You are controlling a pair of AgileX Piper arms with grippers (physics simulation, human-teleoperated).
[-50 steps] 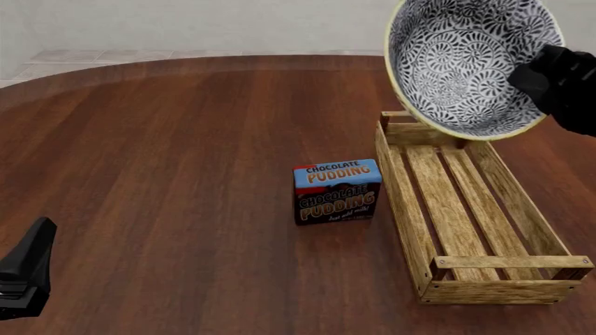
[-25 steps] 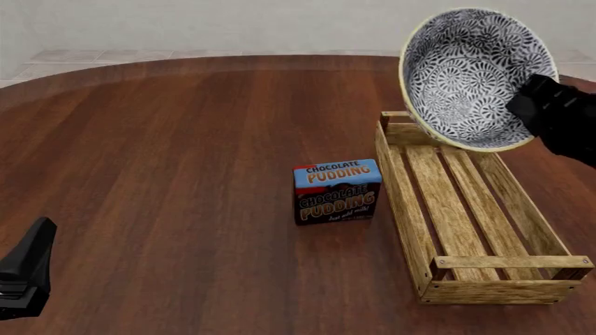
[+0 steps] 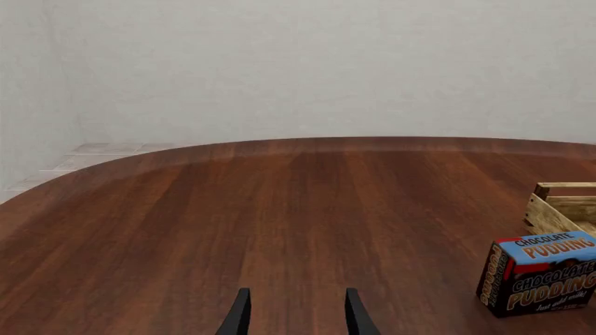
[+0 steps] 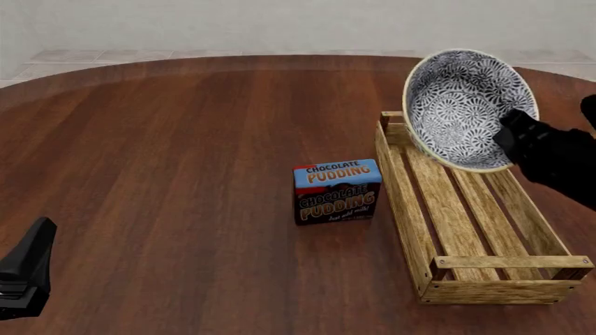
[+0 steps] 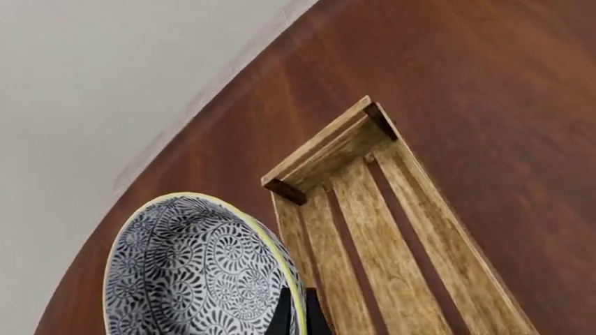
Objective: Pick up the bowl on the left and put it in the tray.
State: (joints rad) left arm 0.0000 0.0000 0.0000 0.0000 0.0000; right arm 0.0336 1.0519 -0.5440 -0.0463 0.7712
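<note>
Now, by label:
Bowl [image 4: 463,105]: tilted steeply on edge, held in the air above the far end of the tray [image 4: 465,216].
Right tool [image 5: 296,314]: pinching the bowl's rim.
Left tool [image 3: 293,314]: spread, holding nothing, well apart from the tray.
Risk: thin rim pinch; may swing or slip.
Risk: tilted landing could strike the tray wall, roll toward the pudding box [image 4: 337,190].

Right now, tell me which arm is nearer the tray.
Right. The right gripper holds the bowl just above the tray; the left gripper sits far across the table.
</note>
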